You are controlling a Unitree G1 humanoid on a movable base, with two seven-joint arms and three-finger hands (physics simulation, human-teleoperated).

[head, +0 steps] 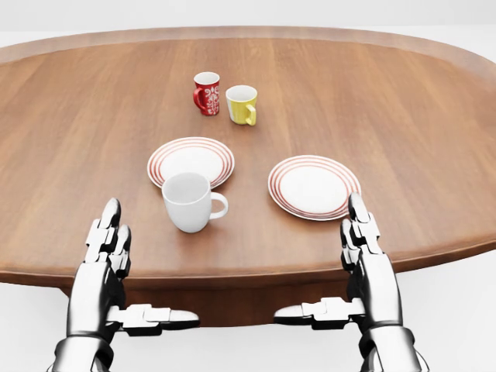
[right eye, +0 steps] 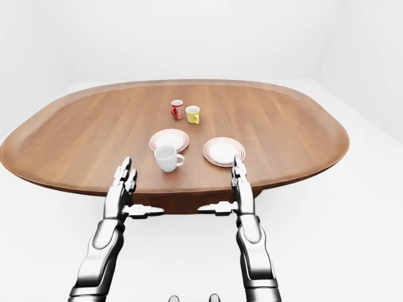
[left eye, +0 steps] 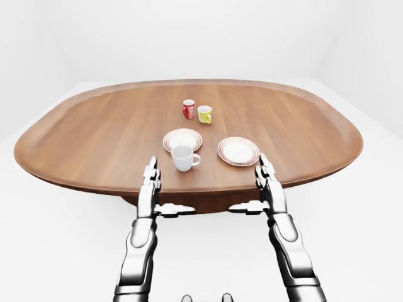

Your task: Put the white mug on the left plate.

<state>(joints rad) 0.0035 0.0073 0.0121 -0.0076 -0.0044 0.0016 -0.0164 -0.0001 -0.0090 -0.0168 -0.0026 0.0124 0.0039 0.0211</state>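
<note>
White mug (head: 189, 201) stands on the wooden worktop (head: 403, 101) in the head view, just below the left plate (head: 191, 160) — not yet on it. Left hand (head: 108, 248) and right hand (head: 364, 248) are released, holding nothing. Left-eye view: red mug (left eye: 188, 109) and yellow mug (left eye: 204, 114) sit beyond, clear of the path.

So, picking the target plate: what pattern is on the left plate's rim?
Red concentric rings on white left plate, clearest in head view.

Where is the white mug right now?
In the head view, the white mug stands left of centre on the table, just below the left plate, handle pointing right.
</note>
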